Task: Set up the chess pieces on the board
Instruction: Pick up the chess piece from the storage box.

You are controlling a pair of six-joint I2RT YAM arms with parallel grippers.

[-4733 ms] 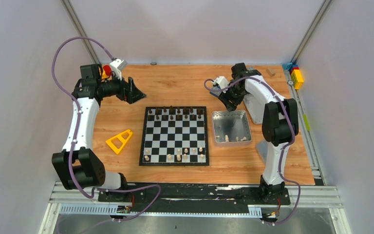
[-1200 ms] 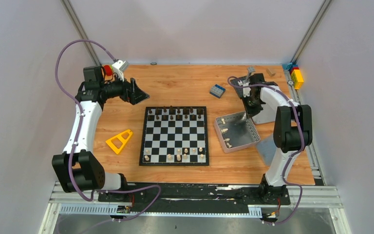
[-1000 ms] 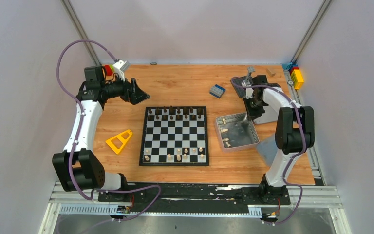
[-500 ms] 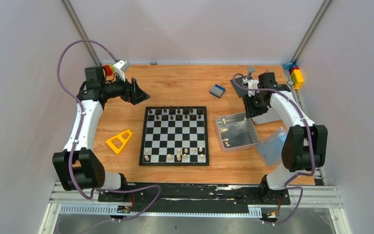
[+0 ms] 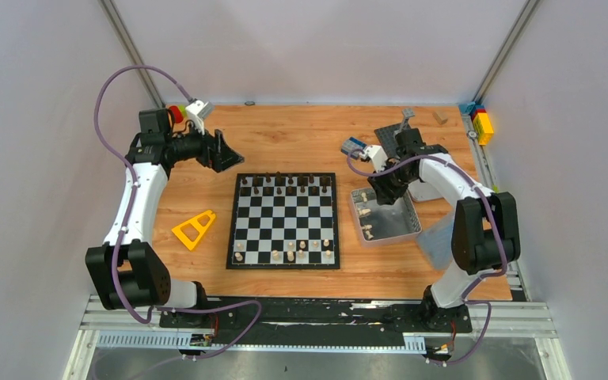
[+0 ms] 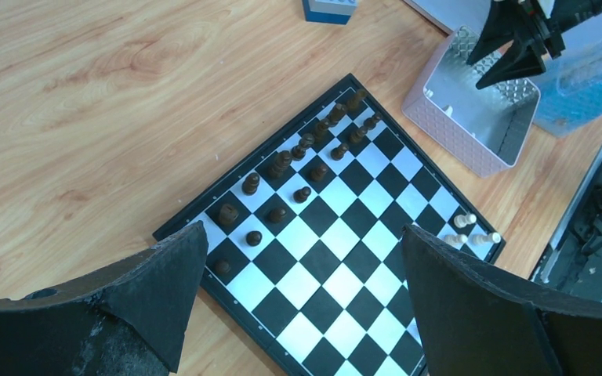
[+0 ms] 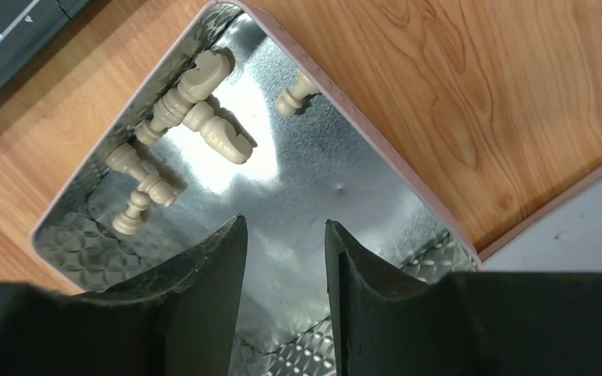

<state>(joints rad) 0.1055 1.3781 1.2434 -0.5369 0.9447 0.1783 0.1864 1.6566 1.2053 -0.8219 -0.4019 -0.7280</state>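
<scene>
The flat black-and-white checked chessboard lies in the middle of the wooden bench. Dark brown chess pieces stand upright along its two far rows, and a handful of pale cream chess pieces stand on its two near rows.

Just to the right of the board sits a rectangular silver metal tin, turned slightly askew to the board's edge. Several more cream pieces lie on their sides on its shiny floor, clustered toward one end, with one small piece against a side wall.

The right hand reaches down into this tin. Its two black fingers are parted with a narrow gap, and nothing sits between them. They hang over bare metal, apart from the loose pieces. Whether the tips touch the floor of the tin cannot be told.

The left hand is raised above the far left part of the bench. It is tilted toward the board, with its fingers spread wide and empty.

A yellow triangular plastic frame lies left of the board. A small blue toy brick and a grey studded plate lie beyond the tin. A crumpled clear plastic bag lies beside the tin's right edge.
</scene>
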